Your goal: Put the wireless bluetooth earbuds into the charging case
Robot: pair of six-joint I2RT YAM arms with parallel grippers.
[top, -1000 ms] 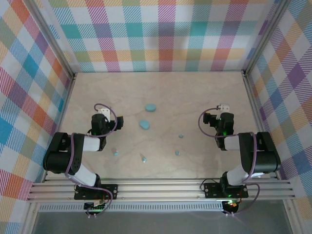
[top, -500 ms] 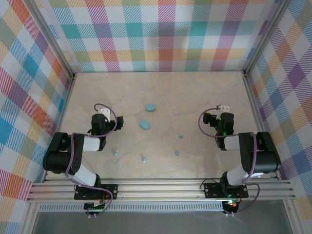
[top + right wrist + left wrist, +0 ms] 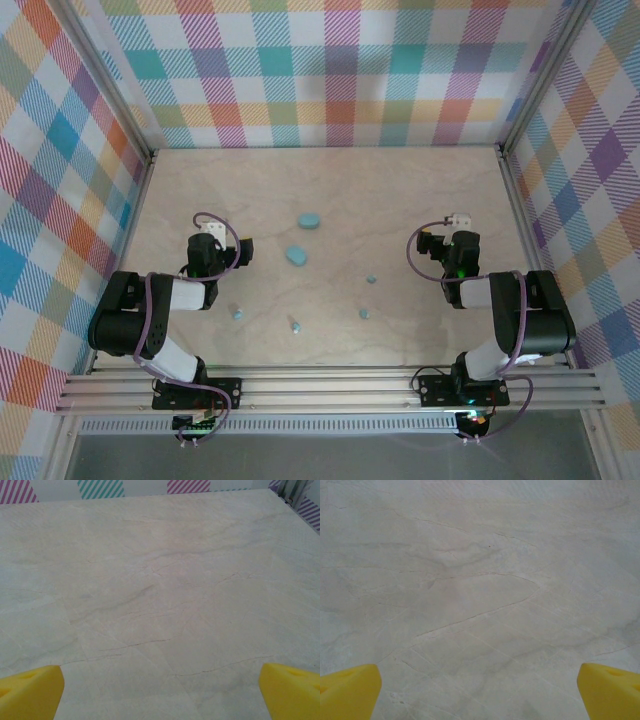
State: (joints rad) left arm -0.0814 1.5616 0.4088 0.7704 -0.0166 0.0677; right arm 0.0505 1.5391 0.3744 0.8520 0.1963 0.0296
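Two light-blue oval charging cases lie mid-table, one (image 3: 310,220) farther back and one (image 3: 296,256) nearer. Several tiny light-blue earbuds are scattered in front of them: one (image 3: 370,280) and another (image 3: 366,313) to the right, one (image 3: 238,313) to the left, one (image 3: 295,323) near the middle. My left gripper (image 3: 208,233) rests folded back left of the cases, my right gripper (image 3: 460,222) right of them. Both stand open over bare tabletop, yellow fingertips (image 3: 350,690) (image 3: 292,687) wide apart with nothing between the left gripper (image 3: 480,690) or right gripper (image 3: 160,690) jaws.
The marbled tabletop (image 3: 400,190) is walled by plaid panels on three sides, with metal rails (image 3: 330,385) along the near edge. Open surface stretches behind the cases and ahead of both grippers.
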